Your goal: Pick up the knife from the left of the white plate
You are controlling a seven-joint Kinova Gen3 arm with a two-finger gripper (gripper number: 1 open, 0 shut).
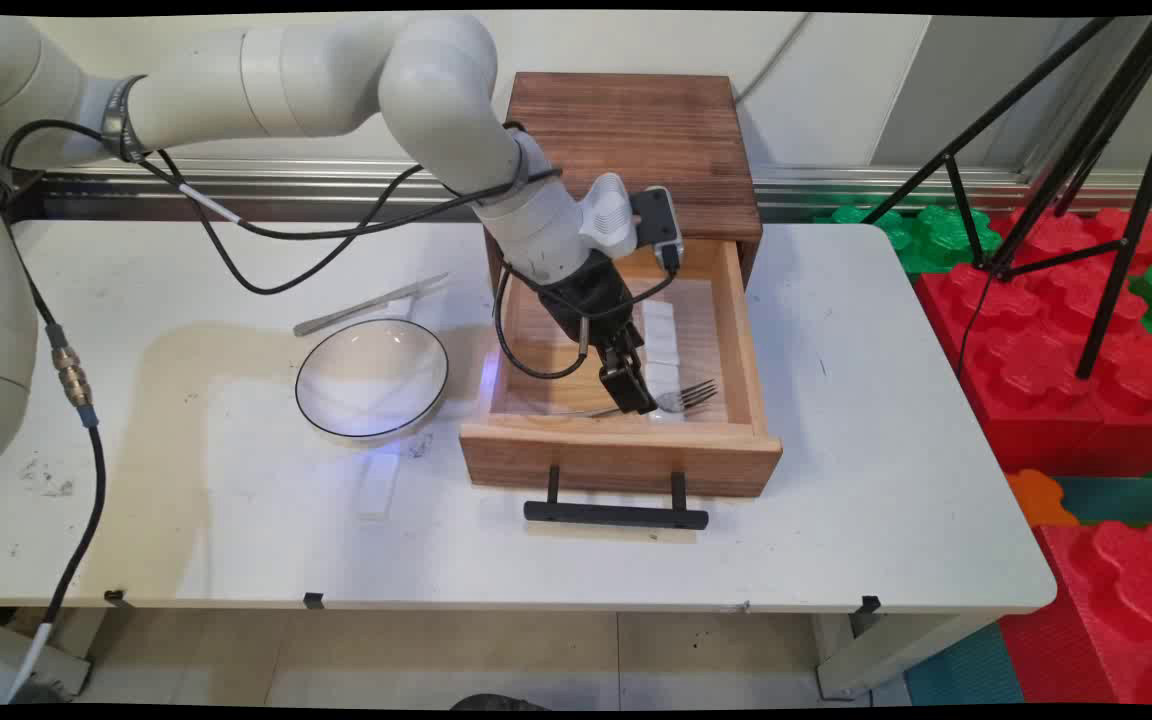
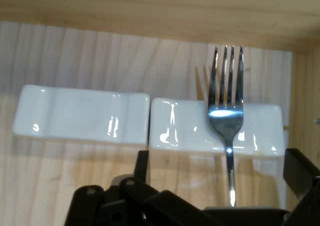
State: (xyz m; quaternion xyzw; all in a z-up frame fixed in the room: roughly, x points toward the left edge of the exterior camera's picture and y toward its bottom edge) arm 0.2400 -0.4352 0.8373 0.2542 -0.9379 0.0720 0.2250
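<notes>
Gripper (image 1: 636, 400) down in open drawer (image 1: 746, 340), open above fork's handle; fork's head across right rest (image 2: 175, 126), left rest (image 2: 80, 117) touching.

Wooden drawer floor (image 2: 75, 55): pale, grained boards filling most of the frame; a wooden wall (image 2: 150, 8) runs along the top edge and another stands at the far right.

Left white ceramic rest (image 2: 80, 117): rectangular, glossy, lying flat at centre left.

Right white ceramic rest (image 2: 180, 126): same make, just beside the first, their ends almost touching at mid-frame.

Metal fork (image 2: 226, 110): four tines pointing to the top of the frame, its neck lying across the right rest, its handle running down to the bottom edge.

Gripper (image 2: 215, 186): black linkage at the bottom centre and left, one finger (image 2: 300, 173) at the lower right; the fork's handle passes beneath the fingers.
</notes>
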